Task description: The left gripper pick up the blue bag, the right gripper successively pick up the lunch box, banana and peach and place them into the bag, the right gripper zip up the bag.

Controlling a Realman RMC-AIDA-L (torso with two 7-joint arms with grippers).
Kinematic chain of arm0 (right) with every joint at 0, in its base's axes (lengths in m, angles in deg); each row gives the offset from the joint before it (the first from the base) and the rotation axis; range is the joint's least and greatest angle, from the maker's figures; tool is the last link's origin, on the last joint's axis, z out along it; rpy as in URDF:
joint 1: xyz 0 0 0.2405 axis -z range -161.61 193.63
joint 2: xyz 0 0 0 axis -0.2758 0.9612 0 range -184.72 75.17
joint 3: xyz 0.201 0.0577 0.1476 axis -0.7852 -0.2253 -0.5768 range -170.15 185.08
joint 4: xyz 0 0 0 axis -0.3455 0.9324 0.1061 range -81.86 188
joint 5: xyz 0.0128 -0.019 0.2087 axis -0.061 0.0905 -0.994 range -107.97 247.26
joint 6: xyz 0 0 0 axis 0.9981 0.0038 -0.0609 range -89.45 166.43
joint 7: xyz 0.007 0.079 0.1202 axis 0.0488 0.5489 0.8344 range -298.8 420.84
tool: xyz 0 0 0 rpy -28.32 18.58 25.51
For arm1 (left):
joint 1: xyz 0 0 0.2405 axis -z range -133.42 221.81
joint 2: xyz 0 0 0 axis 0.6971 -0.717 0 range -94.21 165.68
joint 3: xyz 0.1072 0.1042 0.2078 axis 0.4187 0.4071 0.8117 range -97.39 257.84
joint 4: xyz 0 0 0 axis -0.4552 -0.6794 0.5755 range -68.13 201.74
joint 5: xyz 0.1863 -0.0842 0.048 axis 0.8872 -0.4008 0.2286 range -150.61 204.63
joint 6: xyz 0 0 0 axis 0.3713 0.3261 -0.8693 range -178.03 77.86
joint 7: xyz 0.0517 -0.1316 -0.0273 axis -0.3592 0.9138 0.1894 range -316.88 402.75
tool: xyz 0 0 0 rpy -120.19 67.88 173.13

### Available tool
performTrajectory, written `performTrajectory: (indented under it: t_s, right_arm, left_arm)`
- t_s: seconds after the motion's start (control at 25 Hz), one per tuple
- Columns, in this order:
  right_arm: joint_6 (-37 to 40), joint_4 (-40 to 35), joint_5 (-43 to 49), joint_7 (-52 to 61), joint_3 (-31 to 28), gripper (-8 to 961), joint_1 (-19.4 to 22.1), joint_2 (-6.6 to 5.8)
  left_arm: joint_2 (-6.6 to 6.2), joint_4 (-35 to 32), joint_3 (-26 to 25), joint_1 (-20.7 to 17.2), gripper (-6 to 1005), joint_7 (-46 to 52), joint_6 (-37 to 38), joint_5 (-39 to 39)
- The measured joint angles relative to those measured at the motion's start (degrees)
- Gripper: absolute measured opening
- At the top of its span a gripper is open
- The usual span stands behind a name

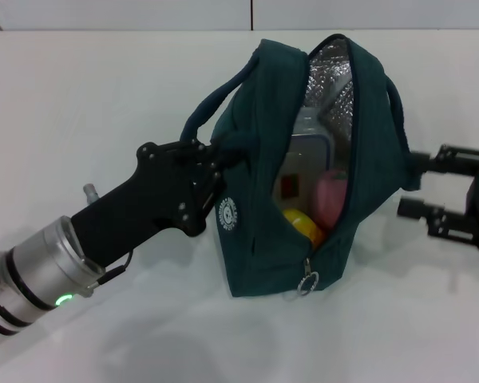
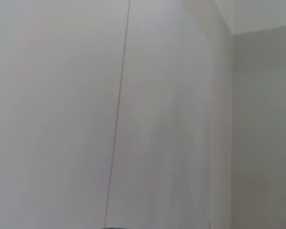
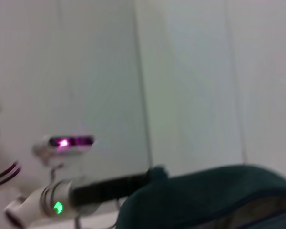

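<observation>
Head view: my left hand [image 1: 211, 171] grips the blue bag [image 1: 259, 231] by its handle at frame centre, lunch box [image 1: 303, 163], peach [image 1: 333, 199] and banana [image 1: 303, 226] inside. Right hand [image 1: 419, 187] moves part open, far right. Soft fabric will sag; I'd pinch the zipper pull [image 1: 306, 282].

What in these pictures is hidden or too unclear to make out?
- Clear plastic lunch box, pink peach and yellow banana: head view, mostly covered by the dark teal fabric bag's walls.
- Left tool: head view, fingertips buried in the bag's handle; its wrist view shows only wall.
- Right tool: head view, cut off by the edge.
- Right wrist view: blurred; of the bag, only the top shows.
</observation>
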Motion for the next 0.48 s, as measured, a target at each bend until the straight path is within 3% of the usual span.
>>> performTrajectory:
  t_s: [0.28,0.48]
  right_arm:
    - [0.57,-1.41,4.91,-0.73,1.45,569,-0.87,0.31]
    - [0.65,-1.75,8.78,-0.7,7.41,567,-2.07,-0.3]
  left_arm:
    - [0.1,-0.47,0.11,-0.45,84,0.11,0.56,0.09]
    - [0.11,-0.81,0.23,-0.18,86,0.92,-0.32,-0.27]
